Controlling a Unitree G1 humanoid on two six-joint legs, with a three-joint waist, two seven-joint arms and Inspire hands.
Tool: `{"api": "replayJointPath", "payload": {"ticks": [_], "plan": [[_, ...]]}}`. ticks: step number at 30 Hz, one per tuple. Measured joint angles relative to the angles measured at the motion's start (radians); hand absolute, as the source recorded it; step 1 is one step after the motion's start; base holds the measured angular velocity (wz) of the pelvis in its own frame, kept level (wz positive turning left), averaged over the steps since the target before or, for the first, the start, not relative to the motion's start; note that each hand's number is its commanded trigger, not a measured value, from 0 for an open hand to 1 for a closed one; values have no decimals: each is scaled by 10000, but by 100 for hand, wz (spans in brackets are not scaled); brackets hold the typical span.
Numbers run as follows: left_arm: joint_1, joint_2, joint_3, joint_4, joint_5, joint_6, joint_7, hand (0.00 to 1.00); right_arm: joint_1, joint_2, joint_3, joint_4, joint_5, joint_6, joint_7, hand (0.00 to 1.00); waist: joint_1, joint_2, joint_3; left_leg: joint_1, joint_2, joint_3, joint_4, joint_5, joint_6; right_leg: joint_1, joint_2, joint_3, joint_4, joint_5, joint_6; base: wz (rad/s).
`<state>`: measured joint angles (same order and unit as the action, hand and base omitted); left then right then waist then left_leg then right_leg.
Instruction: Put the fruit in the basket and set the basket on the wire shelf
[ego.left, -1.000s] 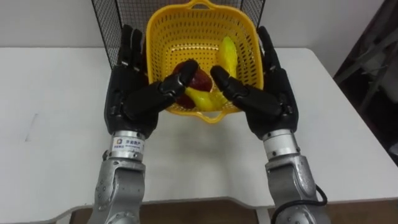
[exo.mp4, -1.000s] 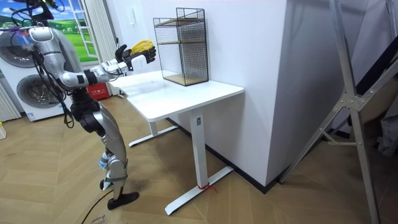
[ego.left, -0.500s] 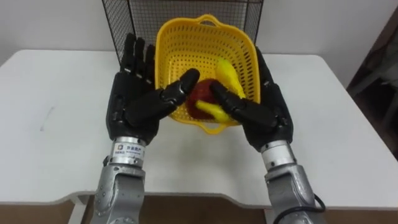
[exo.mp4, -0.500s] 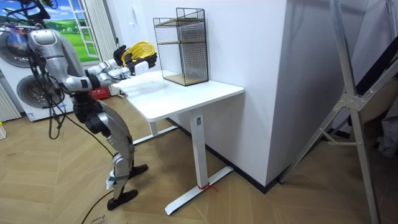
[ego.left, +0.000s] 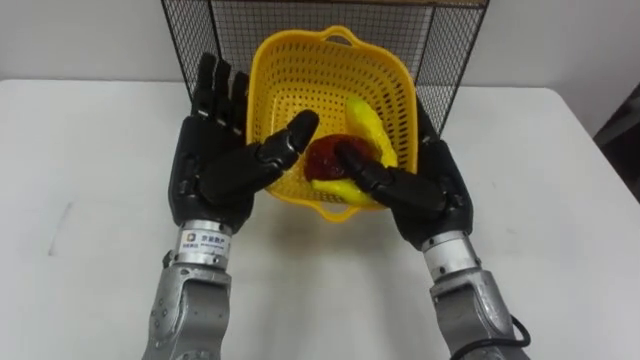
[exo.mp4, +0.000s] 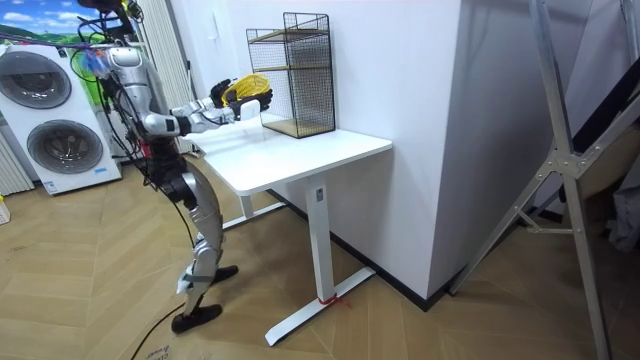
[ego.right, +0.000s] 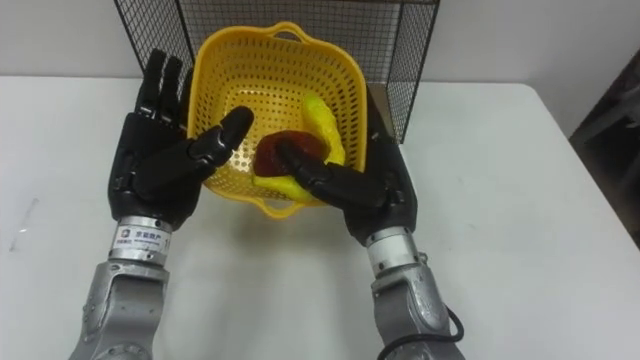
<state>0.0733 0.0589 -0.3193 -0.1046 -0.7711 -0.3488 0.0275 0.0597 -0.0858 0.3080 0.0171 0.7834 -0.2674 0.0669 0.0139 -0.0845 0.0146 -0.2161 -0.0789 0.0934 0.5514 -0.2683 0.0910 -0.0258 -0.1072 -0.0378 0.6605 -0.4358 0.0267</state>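
Robot: stands at the end of the white table (exo.mp4: 300, 150) on the room view's left, with both arms stretched out over it.
Basket: the yellow basket (ego.left: 300, 80) is held up clear of the table top, as the room view shows, squeezed between the two hands. Its mouth tips a little toward the robot.
Fruit: it is already inside. A banana (ego.left: 368, 125) lies along the basket's right wall with its long axis from about 11 to 5 o'clock. A dark red fruit (ego.left: 325, 155) sits low, close to the near rim.
Left hand (ego.left: 215, 175): at 9 o'clock of the basket. The fingers are straight and together along the outside wall and the thumb reaches over the near rim, so the hand is flat and not curled.
Right hand (ego.left: 425, 190): at about 4 o'clock of the basket. What shows of its fingers runs straight along the outside wall, and the thumb lies across the near rim above the fruit.
Wire shelf (ego.left: 200, 25): at 12 o'clock from the basket, directly beyond its far rim. I cannot tell whether the rim touches the mesh.
Deciding relation: the shelf is straight ahead and both hands are equally near it, so I judge that the next move is one forward push by both arms together.
Risk: the hold seems to be only side pressure — if one hand leads, the basket may tilt and spill.
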Motion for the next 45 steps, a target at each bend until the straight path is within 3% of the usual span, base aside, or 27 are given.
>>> {"api": "replayJointPath", "payload": {"ticks": [4, 8, 10, 11, 14, 17, 20, 24, 34, 41, 45], "plan": [[-3, 14, 3, 0, -7, 11, 2, 0, -67, 1, -32, 1, -32, -22, -1, 0, -89, 58, 27, 220, -264, 216, 26, -219, 322, -632, -545, -226, 1499, 374, 424, -1], [-4, 36, 8, 0, -8, -1, 14, 0, -106, 42, -43, 13, -115, -6, -1, 0, -71, 141, 88, 369, -266, 163, -169, -243, 418, -577, -578, -445, 1253, 571, 589, -10], [-3, 42, 63, 4, -7, -7, 26, 0, -313, 21, -80, 64, -427, 40, 1, 0, 42, 260, 171, 365, -210, 21, -311, -215, 447, -632, -507, -468, 408, 229, 483, -41], [-3, 51, 75, 4, -7, 0, 26, 0, -407, 12, -96, 68, -434, 84, 1, 0, 127, 325, 212, 362, -208, -42, -374, -205, 441, -756, -403, -491, -501, 290, 432, -44], [2, 16, 23, 60, 26, 17, 25, 0, -364, 1, -149, 96, -440, 76, -5, 0, -84, 393, 175, 388, -157, -173, -482, -173, 378, -556, -183, -824, -1358, 723, 352, -8], [3, 81, 21, 61, 458, 38, 53, 0, -362, -2, -156, 104, -440, 68, -7, 0, -100, 382, 166, 412, 129, -168, -684, -104, 273, -270, 151, -863, -2075, 1151, 241, -9], [4, 121, 22, 61, 477, 146, 142, 0, -373, 2, -157, 100, -440, 70, -31, 0, -82, 410, 101, 474, 324, -151, -842, -59, 202, -63, 382, -876, -2679, 1488, 173, -10], [7, 121, 23, 62, 675, 268, 232, 0, -379, 11, -259, 59, -443, 74, -34, 0, -107, 503, -8, 738, 317, -119, -1213, 64, 173, 202, 405, -879, -3082, 1653, 161, -4], [8, 310, 35, 71, 1218, 897, 359, 0, -418, -1, -417, -410, -464, 76, -290, 0, -105, 616, -76, 1232, 350, -75, -1867, 315, -5, 653, 500, -872, -3705, 1855, 7, -1], [5, 308, 32, 119, 1824, 1108, 467, 0, -371, -58, -407, -386, -517, 84, -489, 0, -104, 671, -53, 1665, 331, -131, -2324, 502, -92, 1003, 526, -946, -4067, 1966, -66, 1], [-7, 298, 146, 660, 2646, 1272, 639, 0, -410, -43, -393, -294, -1149, 324, -648, 0, -52, 658, -43, 1939, 341, -127, -2661, 620, -186, 1202, 563, -951, -4229, 2022, -128, -1]]}}
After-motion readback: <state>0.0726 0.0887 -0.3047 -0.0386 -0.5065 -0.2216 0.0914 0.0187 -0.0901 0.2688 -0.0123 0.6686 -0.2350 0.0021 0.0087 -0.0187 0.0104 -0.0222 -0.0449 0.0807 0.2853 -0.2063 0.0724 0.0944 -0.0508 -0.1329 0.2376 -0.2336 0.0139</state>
